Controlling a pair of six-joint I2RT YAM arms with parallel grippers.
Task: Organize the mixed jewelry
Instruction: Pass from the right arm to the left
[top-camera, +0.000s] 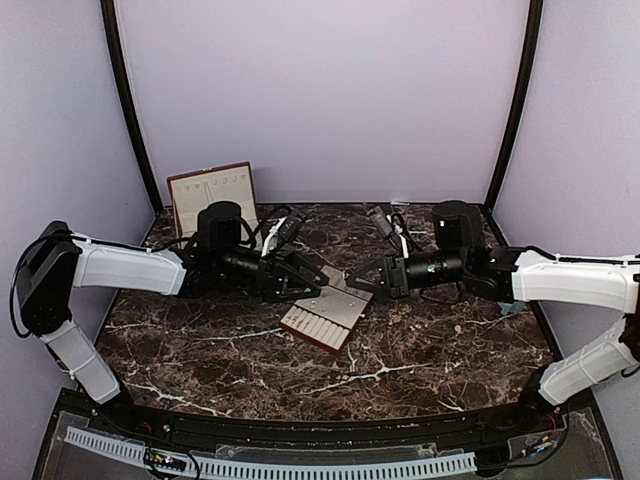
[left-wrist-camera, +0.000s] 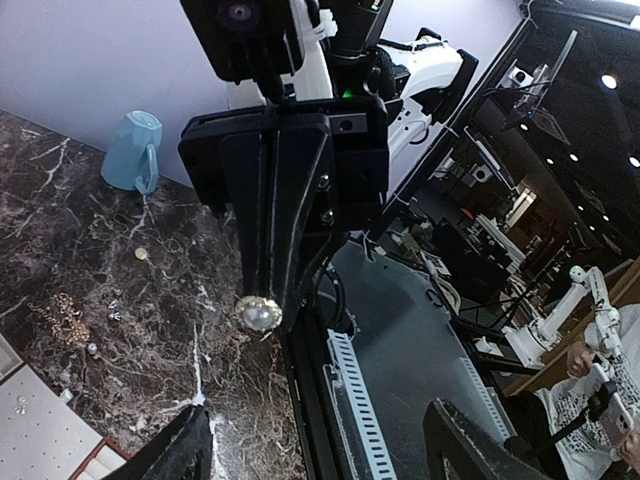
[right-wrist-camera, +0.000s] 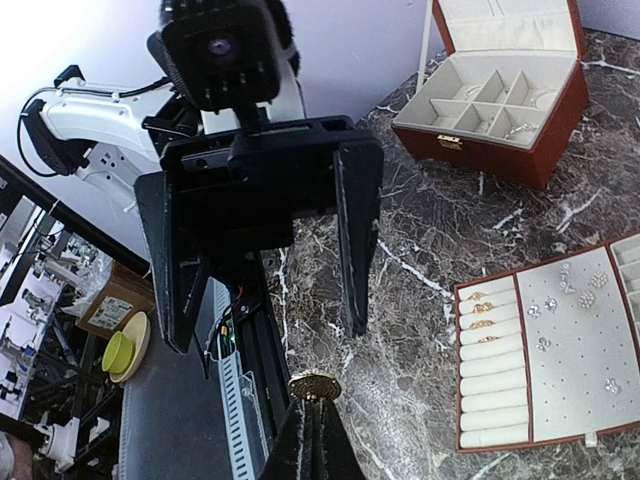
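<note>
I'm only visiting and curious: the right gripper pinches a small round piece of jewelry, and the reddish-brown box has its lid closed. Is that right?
Not quite. The lid of the reddish-brown box is open, not closed, as the right wrist view shows. The rest holds: the right gripper does pinch a small round piece.

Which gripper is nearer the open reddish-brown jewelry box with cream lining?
Left. The left gripper hangs in front of the reddish-brown box, to its right; the right gripper, pinching a small round jewelry piece, is farther right.
</note>
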